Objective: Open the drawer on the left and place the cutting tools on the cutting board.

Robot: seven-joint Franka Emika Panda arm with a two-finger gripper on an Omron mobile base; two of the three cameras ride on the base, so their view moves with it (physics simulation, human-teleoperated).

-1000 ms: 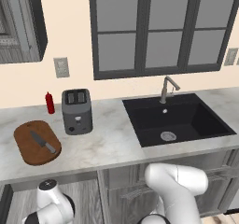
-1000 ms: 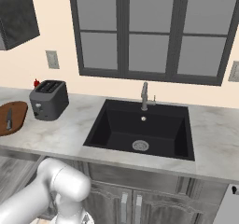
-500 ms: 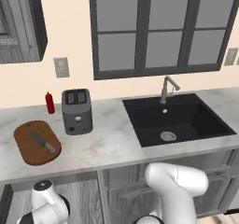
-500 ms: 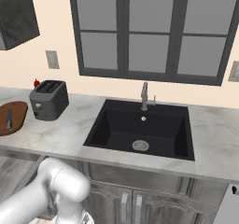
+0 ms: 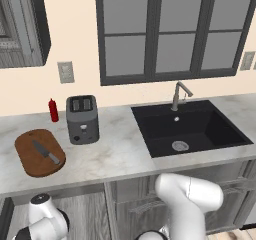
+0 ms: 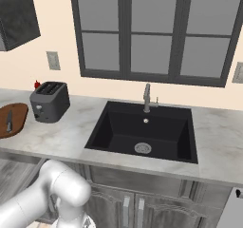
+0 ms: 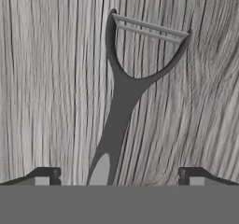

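Observation:
A dark Y-shaped peeler (image 7: 122, 111) with a slim steel blade lies flat on the grey wood-grain floor of the drawer (image 7: 46, 78). My gripper (image 7: 119, 176) hangs open right over it, one fingertip on each side of the peeler's handle, well apart from it. On the counter at the left rests the reddish-brown cutting board (image 5: 39, 153), with a small knife (image 5: 46, 152) lying on it. That board (image 6: 11, 119) and knife (image 6: 9, 121) also sit at the left edge of the right base view. My arm reaches down below the counter edge at the lower left.
A dark grey toaster (image 5: 82, 119) stands just right of the board, with a red bottle (image 5: 53, 110) behind it by the wall. A black sink (image 5: 192, 129) with a steel tap (image 5: 178, 95) takes up the right of the counter. Grey cabinet doors (image 6: 130, 208) run below.
The arm's joint at the lower left has slid slightly left. Board, knife and toaster have not moved.

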